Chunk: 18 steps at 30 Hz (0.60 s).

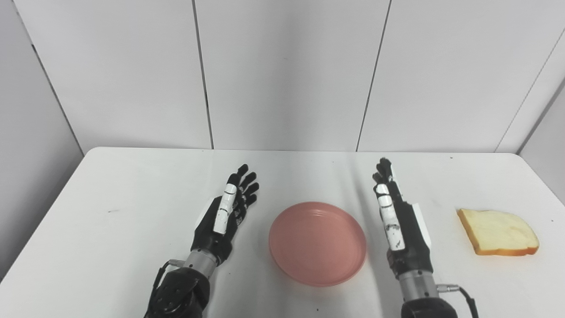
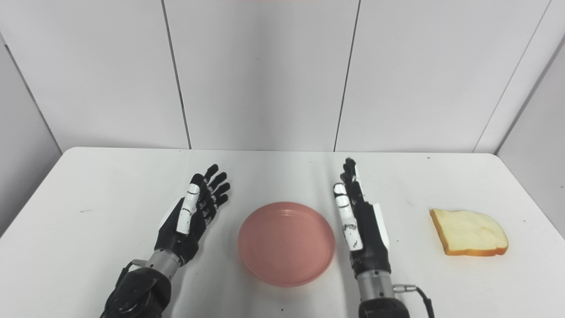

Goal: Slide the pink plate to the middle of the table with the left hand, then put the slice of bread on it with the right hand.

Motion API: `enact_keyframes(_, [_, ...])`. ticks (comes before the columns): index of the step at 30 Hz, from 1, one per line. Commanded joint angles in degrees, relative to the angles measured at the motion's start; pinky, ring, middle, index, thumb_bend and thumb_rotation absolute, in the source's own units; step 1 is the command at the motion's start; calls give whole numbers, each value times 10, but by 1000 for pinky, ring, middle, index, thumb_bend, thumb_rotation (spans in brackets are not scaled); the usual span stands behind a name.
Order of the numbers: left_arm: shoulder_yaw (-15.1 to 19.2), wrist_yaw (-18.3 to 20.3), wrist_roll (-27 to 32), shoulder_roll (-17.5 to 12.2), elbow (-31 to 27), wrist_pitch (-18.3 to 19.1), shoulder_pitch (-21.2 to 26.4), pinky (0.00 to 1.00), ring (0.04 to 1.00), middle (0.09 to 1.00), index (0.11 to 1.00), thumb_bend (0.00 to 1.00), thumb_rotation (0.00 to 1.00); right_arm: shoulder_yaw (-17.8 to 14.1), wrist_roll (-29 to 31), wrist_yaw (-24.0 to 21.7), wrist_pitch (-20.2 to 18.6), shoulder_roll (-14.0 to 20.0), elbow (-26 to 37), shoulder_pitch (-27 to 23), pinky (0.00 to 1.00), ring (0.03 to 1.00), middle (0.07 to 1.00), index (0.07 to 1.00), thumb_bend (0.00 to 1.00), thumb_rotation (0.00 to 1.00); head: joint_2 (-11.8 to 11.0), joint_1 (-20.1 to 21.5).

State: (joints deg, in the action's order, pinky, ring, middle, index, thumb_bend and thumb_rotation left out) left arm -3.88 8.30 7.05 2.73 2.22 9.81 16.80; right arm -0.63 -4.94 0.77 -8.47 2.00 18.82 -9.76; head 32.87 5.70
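Plate [image 1: 317, 243] sits mid-table btwn both hands. Left hand [image 1: 225, 216] spread, empty; right hand [image 1: 397, 216] flat, fingers together, empty. Bread [image 1: 498, 232] well right of it. Next, prob: right reaches over, pinches crust edge w/o squashing

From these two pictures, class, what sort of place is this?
Probably a robot test bench, not a kitchen: a bare white table boxed in by plain white wall panels, holding only a round pink plate and a slice of bread.

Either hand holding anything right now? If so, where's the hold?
Nothing is held. Left hand and right hand are open, flanking the pink plate without touching it.
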Motion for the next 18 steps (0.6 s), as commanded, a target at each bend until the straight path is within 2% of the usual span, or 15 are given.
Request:
enact_keyframes(1, [-4, -9, -19, 0, -31, -34, 4, 964, 955, 969, 976, 721, 999, -12, 1, -4, 5, 20, 32, -32, 1000, 982, 993, 1000, 486, 940, 0, 2])
enact_keyframes(2, [-5, -10, -24, -1, -34, -39, 0, 963, 956, 970, 975, 715, 1000, -15, -7, -5, 0, 30, 37, -40, 979, 972, 989, 1000, 536, 911, -4, 17])
enact_keyframes(7, [-7, -7, -31, -9, -48, -57, -15, 967, 965, 975, 975, 707, 1000, -22, -37, -18, -32, 85, 68, -80, 929, 943, 984, 1000, 547, 862, -12, 52])
enact_keyframes(10, [-5, -2, -27, -15, -52, -62, -25, 959, 959, 969, 970, 707, 1000, -24, -72, -41, -60, 140, 84, -110, 880, 921, 971, 995, 574, 847, -22, 86])
enact_keyframes(14, [-4, 9, -15, -26, -53, -65, -34, 954, 958, 971, 970, 722, 1000, -22, -109, -94, -101, 220, 102, -134, 821, 893, 936, 948, 689, 879, -30, 113])
enact_keyframes(15, [-4, 12, -12, -30, -54, -64, -35, 954, 962, 977, 975, 730, 1000, -24, -109, -106, -114, 235, 106, -138, 823, 899, 934, 936, 752, 805, -30, 113])
enact_keyframes(16, [-4, 16, -9, -33, -53, -64, -36, 955, 963, 979, 977, 733, 1000, -26, -110, -123, -128, 259, 109, -145, 823, 902, 933, 931, 773, 779, -32, 122])
enact_keyframes(17, [-3, 18, -6, -35, -52, -65, -36, 953, 957, 976, 974, 738, 1000, -27, -112, -135, -137, 276, 110, -149, 826, 907, 930, 929, 850, 711, -32, 123])
enact_keyframes(18, [-3, 19, -5, -37, -51, -66, -36, 952, 955, 974, 973, 739, 1000, -25, -117, -145, -144, 290, 111, -153, 827, 909, 929, 929, 879, 686, -33, 132])
